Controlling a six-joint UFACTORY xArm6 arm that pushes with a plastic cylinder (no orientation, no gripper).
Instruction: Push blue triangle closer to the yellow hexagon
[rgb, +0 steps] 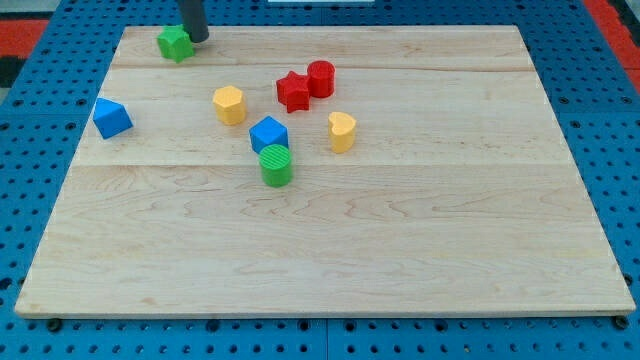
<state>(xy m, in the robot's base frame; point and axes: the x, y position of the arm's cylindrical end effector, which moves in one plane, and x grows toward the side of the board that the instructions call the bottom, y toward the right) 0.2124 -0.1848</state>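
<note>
The blue triangle (112, 118) lies near the board's left edge. The yellow hexagon (229, 104) lies to its right, a clear gap away, left of the board's middle. My tip (197, 38) is at the view's top left, touching or just beside the right side of a green block (175, 43). It is well above both the blue triangle and the yellow hexagon. The rod runs up out of the view.
A blue cube (268, 134) sits right and below the hexagon, with a green cylinder (276, 165) just under it. A red star (293, 91) and red cylinder (321, 78) touch. A yellow heart-like block (342, 131) lies right of the cube.
</note>
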